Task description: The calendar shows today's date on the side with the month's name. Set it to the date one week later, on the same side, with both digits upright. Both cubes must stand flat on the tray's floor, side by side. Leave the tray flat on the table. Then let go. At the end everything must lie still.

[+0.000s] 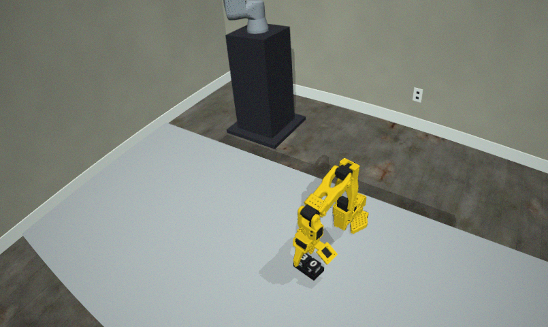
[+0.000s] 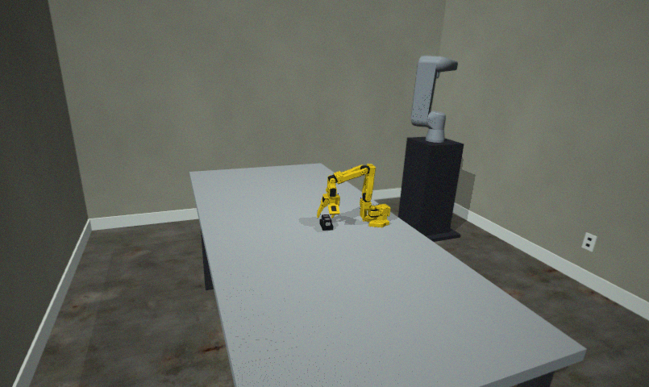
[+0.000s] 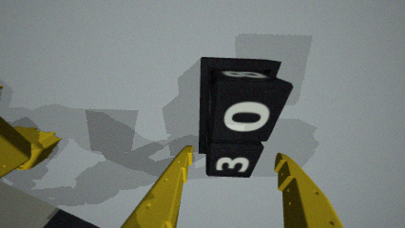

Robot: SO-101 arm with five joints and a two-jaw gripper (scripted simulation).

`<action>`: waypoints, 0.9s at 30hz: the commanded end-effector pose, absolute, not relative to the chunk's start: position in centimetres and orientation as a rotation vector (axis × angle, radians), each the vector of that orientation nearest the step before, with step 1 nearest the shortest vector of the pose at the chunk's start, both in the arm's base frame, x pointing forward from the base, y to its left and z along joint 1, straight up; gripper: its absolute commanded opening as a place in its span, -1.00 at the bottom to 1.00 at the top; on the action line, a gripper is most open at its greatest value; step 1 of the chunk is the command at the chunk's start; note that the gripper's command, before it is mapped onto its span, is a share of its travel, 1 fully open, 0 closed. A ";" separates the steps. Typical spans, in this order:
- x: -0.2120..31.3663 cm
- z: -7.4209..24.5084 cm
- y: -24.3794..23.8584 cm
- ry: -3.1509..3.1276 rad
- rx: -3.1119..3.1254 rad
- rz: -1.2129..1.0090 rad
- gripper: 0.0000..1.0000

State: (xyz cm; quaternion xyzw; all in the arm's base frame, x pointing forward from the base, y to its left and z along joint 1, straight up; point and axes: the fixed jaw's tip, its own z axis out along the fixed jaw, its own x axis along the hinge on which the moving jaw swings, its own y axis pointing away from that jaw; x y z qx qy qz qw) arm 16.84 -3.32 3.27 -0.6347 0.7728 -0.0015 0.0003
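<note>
gripper (image 3: 233,173) just above calendar tray (image 3: 205,106), fingers parted and gripping nothing, cube 3 (image 3: 233,163) and cube 0 (image 3: 247,114) side by side in tray, top faces up

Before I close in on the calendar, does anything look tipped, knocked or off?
Nothing stands out. Both cubes, the 3 and the 0, sit side by side in the black tray, which lies flat on the table. The gripper hangs open above them, holding nothing.
</note>
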 end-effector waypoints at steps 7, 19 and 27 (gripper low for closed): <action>17.2 3.2 -3.5 2.424 -1.966 -0.039 -0.30; 17.3 3.2 -3.5 2.424 -1.966 -0.039 -0.33; 17.5 3.2 -3.5 2.424 -1.966 -0.039 -0.39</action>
